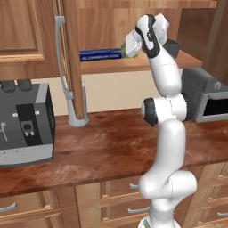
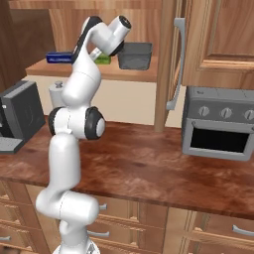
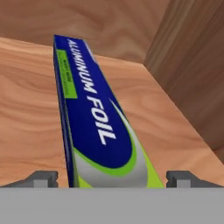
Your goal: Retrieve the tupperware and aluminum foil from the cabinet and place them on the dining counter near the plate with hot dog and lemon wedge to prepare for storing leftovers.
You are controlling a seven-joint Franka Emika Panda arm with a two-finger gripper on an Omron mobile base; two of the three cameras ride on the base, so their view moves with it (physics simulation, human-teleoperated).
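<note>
Cabinet (image 1: 133,62) shelf, arm reaching up, gripper (image 3: 112,178) jaws spread wide either side of aluminum foil (image 3: 96,127) box's end

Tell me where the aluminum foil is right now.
The aluminum foil lies flat on the cabinet shelf, left of the tupperware in the right base view, its near end between the open gripper fingertips.

Two base views, behind the arm (image 1: 167,133) at left and right, face forward and down, sharing the cabinet shelf (image 1: 133,64). Hand view: close along the foil box (image 3: 96,122) on that shelf.
</note>
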